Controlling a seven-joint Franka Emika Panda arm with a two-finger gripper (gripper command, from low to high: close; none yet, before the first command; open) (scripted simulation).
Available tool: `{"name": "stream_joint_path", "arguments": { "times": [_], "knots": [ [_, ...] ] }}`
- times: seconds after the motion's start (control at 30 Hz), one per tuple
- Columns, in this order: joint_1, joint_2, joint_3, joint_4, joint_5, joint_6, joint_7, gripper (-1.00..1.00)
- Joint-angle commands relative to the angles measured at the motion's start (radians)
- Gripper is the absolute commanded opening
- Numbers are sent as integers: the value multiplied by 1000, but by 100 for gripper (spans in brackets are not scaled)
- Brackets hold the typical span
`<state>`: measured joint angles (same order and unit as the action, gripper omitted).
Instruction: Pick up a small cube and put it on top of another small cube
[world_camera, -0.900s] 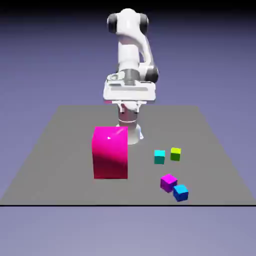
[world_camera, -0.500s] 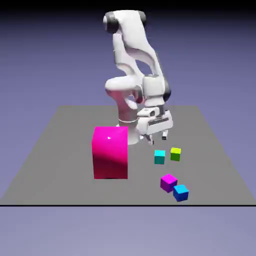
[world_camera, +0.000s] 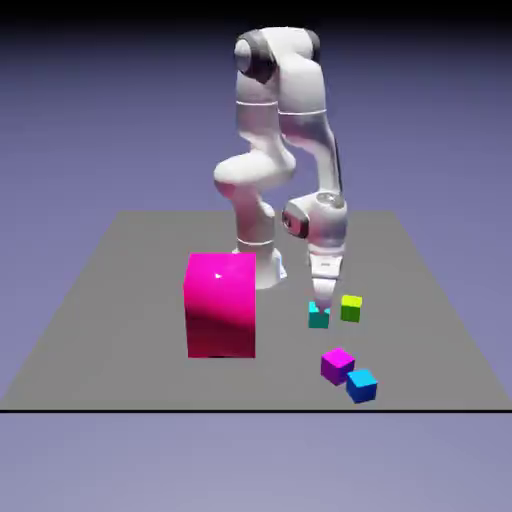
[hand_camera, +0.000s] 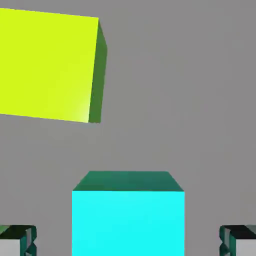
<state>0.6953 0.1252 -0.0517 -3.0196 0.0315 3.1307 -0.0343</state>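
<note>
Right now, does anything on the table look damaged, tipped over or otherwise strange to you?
Nothing stands out: the cyan cube sits flat and undamaged between the open tool's fingertips, and the lime-green cube looks intact too.

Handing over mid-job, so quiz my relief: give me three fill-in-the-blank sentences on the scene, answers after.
In the hand view, the gripper is ____, not shut.
Between its fingertips shows the ____ cube.
In the exterior view, the blue cube sits nearest the ____ cube.
Missing words, in order: open; cyan; magenta.
</note>
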Motion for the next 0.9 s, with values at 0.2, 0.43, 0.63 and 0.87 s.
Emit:
{"name": "stream_joint_path", "arguments": {
  "times": [0.2, 0.43, 0.63, 0.87],
  "knots": [
    [1, 19, 3, 3, 10, 16, -7, -100],
    [-6, -234, -31, -38, -119, -197, 80, -100],
    [33, -237, -112, 62, -113, -301, 7, -100],
    [127, -116, -284, 316, -32, -437, -209, -100]
  ]
}}
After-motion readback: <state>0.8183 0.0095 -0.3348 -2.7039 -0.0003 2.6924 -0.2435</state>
